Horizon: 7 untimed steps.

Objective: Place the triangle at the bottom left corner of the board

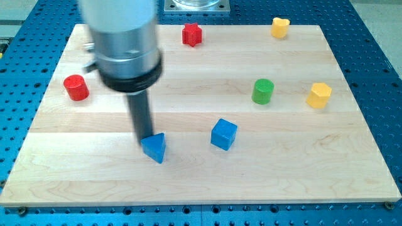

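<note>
The blue triangle [154, 147] lies on the wooden board [94, 182], left of the middle and toward the view's bottom. My tip [143, 138] stands at the triangle's upper left edge, touching or almost touching it. The rod rises from there into the wide grey arm end, which hides part of the board's top left. The board's bottom left corner [9, 199] is well to the left and below the triangle.
A blue cube [223, 134] sits right of the triangle. A red cylinder [76, 87] is at the left, a red star-like block [192, 34] at the top. A green cylinder [262, 91], a yellow hexagon block [319, 95] and a yellow heart-like block [279, 27] are on the right.
</note>
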{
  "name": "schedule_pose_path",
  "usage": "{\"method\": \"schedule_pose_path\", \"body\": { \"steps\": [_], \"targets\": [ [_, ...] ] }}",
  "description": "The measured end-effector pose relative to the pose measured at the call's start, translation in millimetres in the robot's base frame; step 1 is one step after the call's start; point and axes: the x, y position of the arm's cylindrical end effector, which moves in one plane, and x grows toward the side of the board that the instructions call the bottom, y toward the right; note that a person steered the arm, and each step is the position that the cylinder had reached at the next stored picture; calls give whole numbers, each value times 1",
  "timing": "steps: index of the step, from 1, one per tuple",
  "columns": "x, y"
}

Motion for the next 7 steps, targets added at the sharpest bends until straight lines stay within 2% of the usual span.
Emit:
{"method": "schedule_pose_path", "body": {
  "steps": [1,2,3,4,5,7],
  "targets": [
    [5,-14],
    [-10,67],
    [18,94],
    [39,84],
    [45,40],
    [45,-93]
  ]
}}
